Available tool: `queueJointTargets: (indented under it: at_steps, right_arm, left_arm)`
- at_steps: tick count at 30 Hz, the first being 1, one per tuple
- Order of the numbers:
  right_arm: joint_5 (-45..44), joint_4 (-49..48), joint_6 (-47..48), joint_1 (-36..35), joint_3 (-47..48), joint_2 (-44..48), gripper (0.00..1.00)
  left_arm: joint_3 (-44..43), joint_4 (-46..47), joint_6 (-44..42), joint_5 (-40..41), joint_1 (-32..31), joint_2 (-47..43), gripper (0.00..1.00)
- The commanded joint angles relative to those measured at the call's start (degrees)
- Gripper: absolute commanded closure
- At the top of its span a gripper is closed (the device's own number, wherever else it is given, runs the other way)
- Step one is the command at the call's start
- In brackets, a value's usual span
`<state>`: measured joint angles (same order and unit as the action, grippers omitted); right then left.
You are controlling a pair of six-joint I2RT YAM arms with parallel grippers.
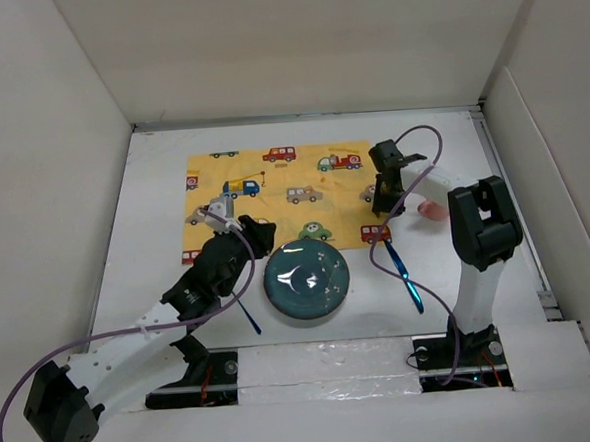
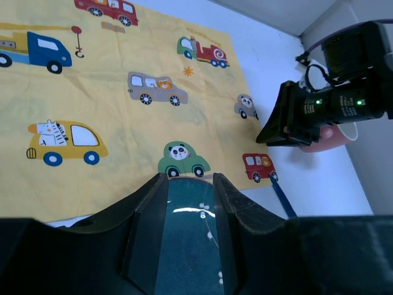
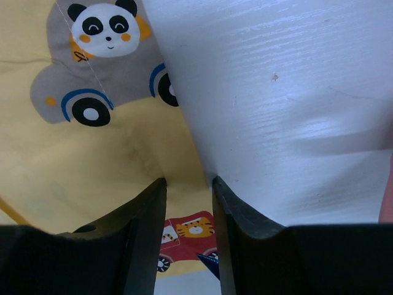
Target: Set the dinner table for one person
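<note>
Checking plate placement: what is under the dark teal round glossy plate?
The plate's far rim overlaps the near edge of the yellow car-printed cloth; the rest is over the white dinner table. Anything directly beneath is covered.

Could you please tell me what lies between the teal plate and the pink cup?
In the top view, a blue utensil lies on the dinner table between the teal plate and the pink cup.
</note>
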<state>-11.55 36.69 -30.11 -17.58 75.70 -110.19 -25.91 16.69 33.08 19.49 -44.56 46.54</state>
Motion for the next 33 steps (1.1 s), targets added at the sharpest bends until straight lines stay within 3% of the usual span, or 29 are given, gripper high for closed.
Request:
queueJointTargets:
  at_steps: [1, 2, 3, 4, 6, 18, 21, 24, 25, 28, 30, 33]
  right_arm:
    - [2.8, 6.9, 2.8, 0.5, 2.1, -2.7, 0.64]
    - [2.4, 8.7, 2.7, 1.1, 3.0, -3.6, 0.80]
    - [2.4, 8.8, 2.7, 1.1, 3.4, -3.9, 0.80]
    - [1.9, 9.1, 2.6, 1.1, 3.7, -4.1, 0.92]
    - [-0.7, 9.3, 1.5, 1.1, 3.9, -3.7, 0.99]
    - [-7.7, 8.0, 3.5, 3.3, 7.3, -3.7, 1.00]
    - [-8.7, 7.8, 4.2, 3.3, 8.0, -3.8, 0.95]
    - [-10.3, 6.2, 5.0, 2.7, 6.9, -0.7, 0.68]
    - [-10.8, 6.0, 5.0, 1.9, 6.3, 0.4, 0.52]
    - [-9.1, 5.4, 4.8, -0.5, 4.6, 7.0, 0.40]
    - [-6.6, 3.2, 3.9, -3.6, 2.4, 11.8, 0.40]
    - [-5.0, -4.6, 2.3, -8.9, -5.8, 24.1, 0.61]
  left_arm:
    - [1.7, 2.0, -1.4, 0.1, 0.1, -4.6, 0.67]
    - [2.3, 2.3, -1.4, 0.8, 0.1, -5.6, 0.67]
    - [2.4, 2.3, -1.4, 0.8, 0.1, -5.9, 0.67]
    - [2.3, 2.2, -1.5, 0.7, 0.1, -6.0, 0.67]
    - [2.2, 2.3, -1.3, 0.0, 0.1, -5.8, 0.67]
    - [1.7, 3.5, 0.1, -2.4, 0.1, -1.7, 0.64]
    - [1.8, 3.5, 0.5, -2.0, 0.1, -0.9, 0.54]
    - [1.9, 3.6, 0.8, -1.8, 0.1, -0.4, 0.47]
    - [1.9, 3.7, 0.6, -1.6, 0.1, -0.2, 0.46]
    - [1.8, 3.5, 0.2, -0.5, 0.1, -0.1, 0.47]
    - [1.5, 2.2, 0.2, 0.1, 0.1, -0.7, 0.49]
    - [0.2, -0.8, 0.4, -0.8, 0.1, -2.9, 0.60]
